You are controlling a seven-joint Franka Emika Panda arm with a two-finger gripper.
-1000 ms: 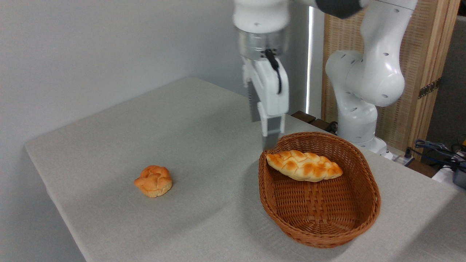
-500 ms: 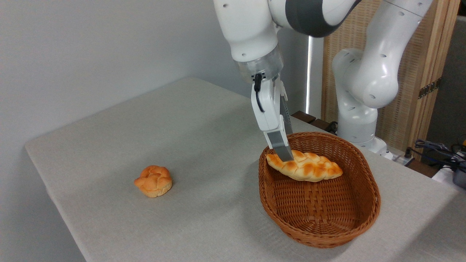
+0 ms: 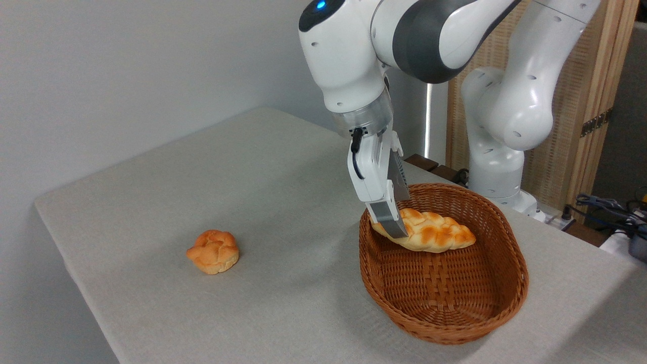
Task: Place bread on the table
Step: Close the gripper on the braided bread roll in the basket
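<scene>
**Pincer at the loaf's left end, grasp not yet closed**

Bread lies inside the wicker basket, resting against the far inner wall with its pointed ends running left to right. The pincer has its tip down at the loaf's left end, inside the basket rim. The near finger shows most clearly, with the other behind it; the fingers are spread wide open, not yet pressing on the loaf.

The step in hand looks like securing the loaf before lifting it out. To do that well, the fingers should straddle the loaf across its narrow width, not along its length, and close gently, since the crust seems soft enough to dent. Holding so near one end is a risk: the long free end may sag or swing on the lift and catch the basket wall. A grip nearer the middle would carry it level. The lift should go straight up until the loaf clears the rim, then across to open grey desk, well apart from the small round bun lying there at the left.
</scene>
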